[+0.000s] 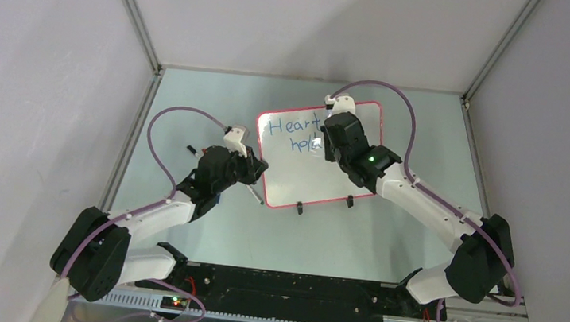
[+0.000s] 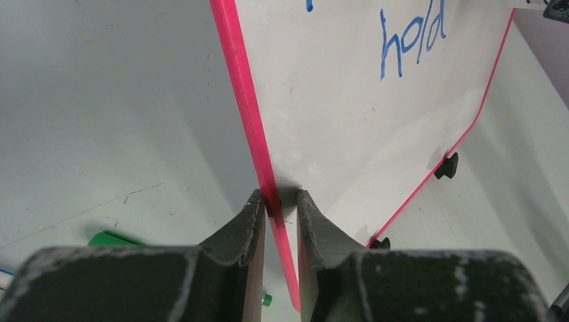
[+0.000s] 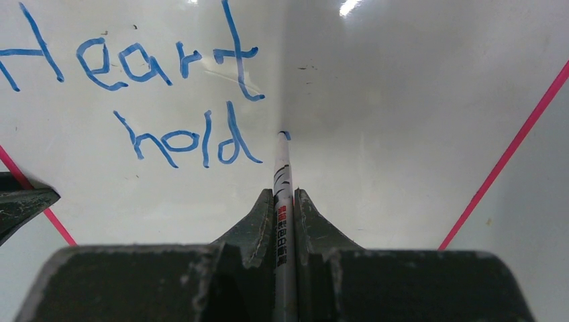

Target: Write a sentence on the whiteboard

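Two words of the sentence (image 3: pixel 137 94) down in blue: "Heart" at the upper left of the right wrist view, "hold" just beneath and slightly to the right. Written on the whiteboard (image 1: pixel 308 181), at the centre of the top view and skewed a little to the frame, two black feet (image 1: pixel 300 207) poking out at its lower edge. Lower half of the board blank.

Right gripper (image 3: pixel 284 198) closed tight on a white marker (image 3: pixel 282 168), barrel pinched between both fingers, nib touching the board just right of the "d" in "hold", a small blue tick at the tip. Judged the opening stroke of a third word on the second line.

Left gripper (image 2: pixel 277 201) at the board's left edge, fingers narrowed to a slit with the red frame (image 2: pixel 248 114) clamped between them; seemingly steadying the board against the pen's push. Green object (image 2: pixel 111 238) on the table (image 2: pixel 100 100) at the lower left of the left wrist view, too cut off to identify.

Probably near the middle of the job: two words complete, a third barely begun, no finished sense yet. Left to do, on this reading: completing the second line, perhaps adding more beneath, then lifting the nib clear.
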Robot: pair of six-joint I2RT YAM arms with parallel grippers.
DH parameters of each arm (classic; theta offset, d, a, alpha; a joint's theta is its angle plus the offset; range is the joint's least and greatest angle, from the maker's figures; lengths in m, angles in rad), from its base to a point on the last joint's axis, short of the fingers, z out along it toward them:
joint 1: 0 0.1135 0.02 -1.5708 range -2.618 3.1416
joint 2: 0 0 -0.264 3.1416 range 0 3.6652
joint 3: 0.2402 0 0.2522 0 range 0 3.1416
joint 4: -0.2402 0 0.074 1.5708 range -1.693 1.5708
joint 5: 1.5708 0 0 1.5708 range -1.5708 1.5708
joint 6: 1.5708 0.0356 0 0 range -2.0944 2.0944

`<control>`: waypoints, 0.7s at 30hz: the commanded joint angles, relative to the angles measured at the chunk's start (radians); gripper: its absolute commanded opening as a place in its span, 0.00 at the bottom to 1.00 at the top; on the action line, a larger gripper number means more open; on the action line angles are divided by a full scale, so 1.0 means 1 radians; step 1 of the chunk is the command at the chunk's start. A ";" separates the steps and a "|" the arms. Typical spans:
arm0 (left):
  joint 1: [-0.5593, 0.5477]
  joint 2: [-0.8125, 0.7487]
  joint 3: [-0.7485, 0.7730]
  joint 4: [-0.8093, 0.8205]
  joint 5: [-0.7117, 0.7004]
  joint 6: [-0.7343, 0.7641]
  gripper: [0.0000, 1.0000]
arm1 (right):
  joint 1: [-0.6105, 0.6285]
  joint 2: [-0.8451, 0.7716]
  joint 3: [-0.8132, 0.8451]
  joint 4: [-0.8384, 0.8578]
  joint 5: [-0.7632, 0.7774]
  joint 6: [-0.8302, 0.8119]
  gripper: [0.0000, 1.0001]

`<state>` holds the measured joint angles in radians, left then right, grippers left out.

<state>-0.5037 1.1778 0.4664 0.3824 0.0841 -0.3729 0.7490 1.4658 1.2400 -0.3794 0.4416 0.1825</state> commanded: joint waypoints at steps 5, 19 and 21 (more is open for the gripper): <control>-0.007 -0.018 0.025 0.003 -0.023 0.045 0.21 | 0.007 0.012 0.009 0.022 -0.028 -0.008 0.00; -0.007 -0.018 0.025 0.003 -0.023 0.045 0.22 | 0.011 0.015 0.009 -0.011 -0.034 -0.001 0.00; -0.007 -0.018 0.025 0.003 -0.023 0.045 0.22 | 0.012 0.016 0.009 -0.018 -0.032 -0.001 0.00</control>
<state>-0.5037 1.1774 0.4664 0.3820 0.0837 -0.3729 0.7555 1.4670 1.2400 -0.3889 0.4160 0.1825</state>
